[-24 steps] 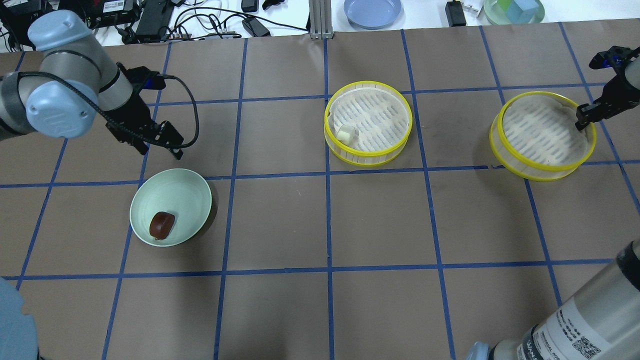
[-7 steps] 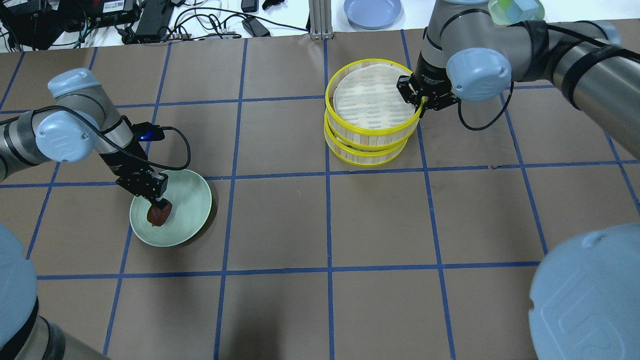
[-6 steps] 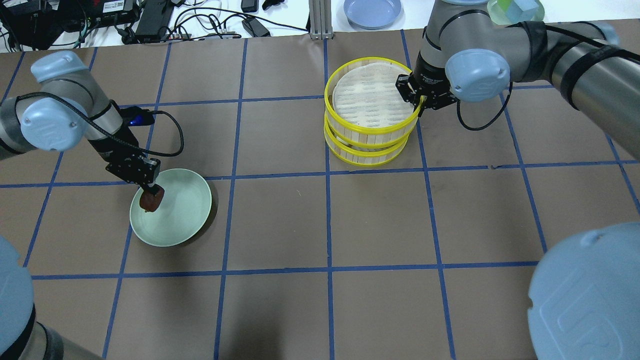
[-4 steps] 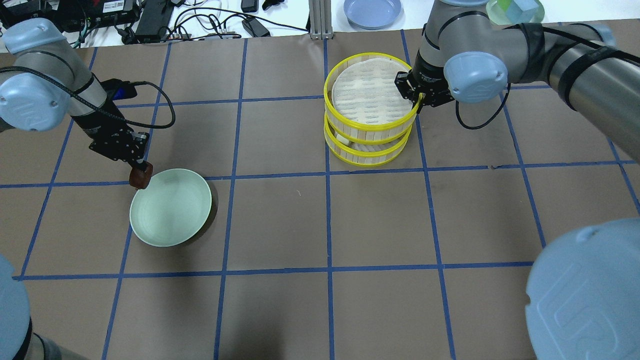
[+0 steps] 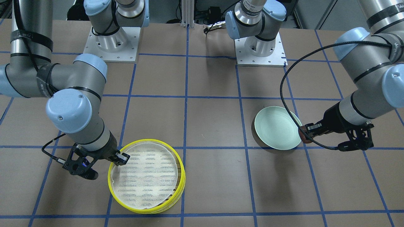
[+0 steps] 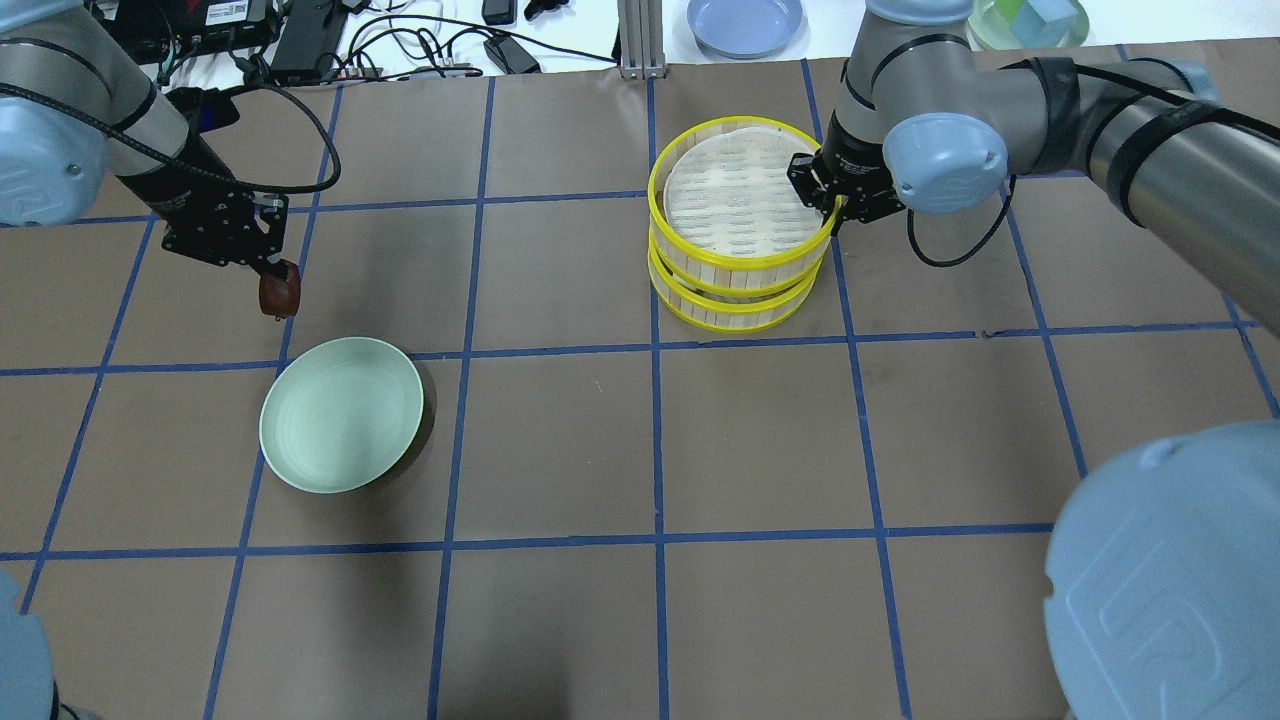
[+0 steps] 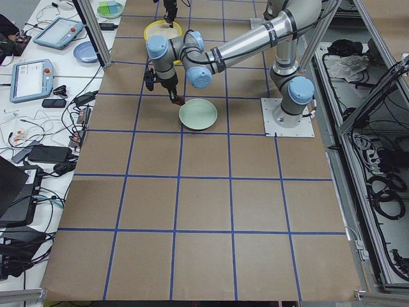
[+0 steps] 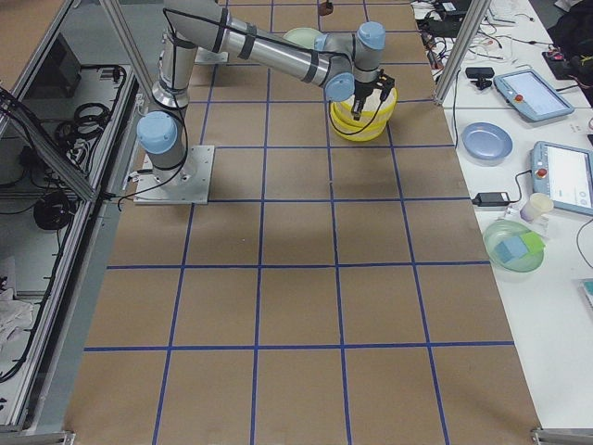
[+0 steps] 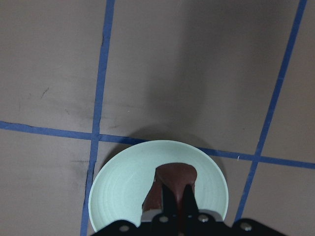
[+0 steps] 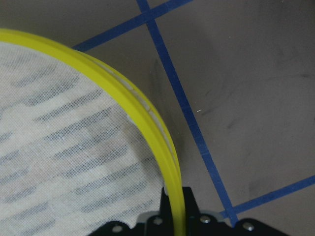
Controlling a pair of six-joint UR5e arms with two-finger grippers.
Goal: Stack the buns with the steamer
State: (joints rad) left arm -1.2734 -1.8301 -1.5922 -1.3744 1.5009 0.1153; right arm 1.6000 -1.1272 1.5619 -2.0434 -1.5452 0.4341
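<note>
Left gripper (image 6: pixel 276 283), raised, fingers closed on dark reddish-brown rounded bun (image 6: pixel 280 298); right gripper (image 6: pixel 836 204) apparently clamps upper yellow-rimmed steamer tray (image 6: pixel 652 195).

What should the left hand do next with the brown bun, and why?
Probably carry the brown bun across to the top steamer tray: the left hand has it clamped clear of the green plate, and that tray sits stacked and empty.
</note>
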